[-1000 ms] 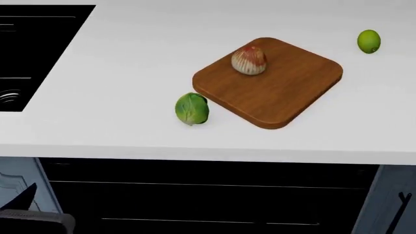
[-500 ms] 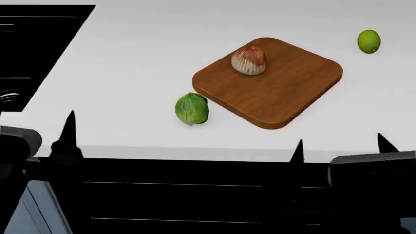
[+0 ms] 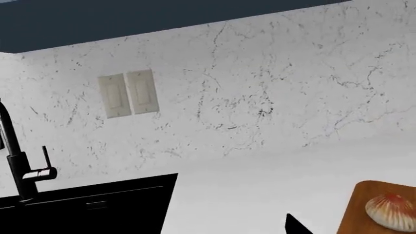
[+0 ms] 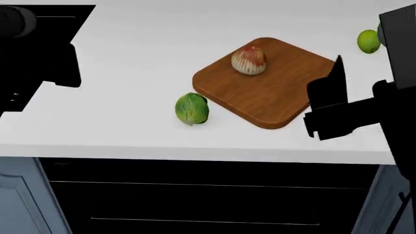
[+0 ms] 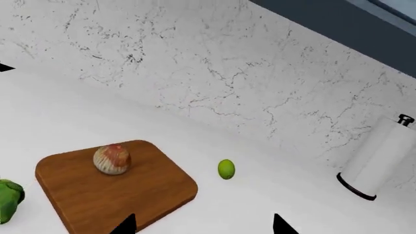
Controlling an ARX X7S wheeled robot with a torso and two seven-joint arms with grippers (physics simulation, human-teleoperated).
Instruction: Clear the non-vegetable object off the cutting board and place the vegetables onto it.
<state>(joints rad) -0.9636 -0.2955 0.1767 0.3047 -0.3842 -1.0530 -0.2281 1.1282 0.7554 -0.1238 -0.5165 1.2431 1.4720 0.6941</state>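
Observation:
The orange-tan ribbed shell (image 4: 249, 60) sits on the far part of the reddish-brown cutting board (image 4: 279, 92). It also shows in the right wrist view (image 5: 111, 159) and the left wrist view (image 3: 392, 210). A leafy green vegetable (image 4: 192, 108) lies on the counter just left of the board. A smaller smooth green one (image 4: 368, 41) lies at the far right. My right gripper (image 5: 202, 226) is open and empty, above the board's right edge. My left gripper (image 3: 208, 229) hangs over the sink at the far left. Only one of its fingertips (image 3: 295, 225) shows, set wide.
A black sink (image 4: 39, 29) with a black faucet (image 3: 19, 161) is set in the white counter at the left. A paper towel roll (image 5: 380, 161) stands at the far right by the marble wall. The counter's front edge (image 4: 195, 158) runs above dark cabinets.
Both arms have risen from below the counter's front edge. The left is now over the sink, the right over the board's right side. The shell and vegetables have not moved.

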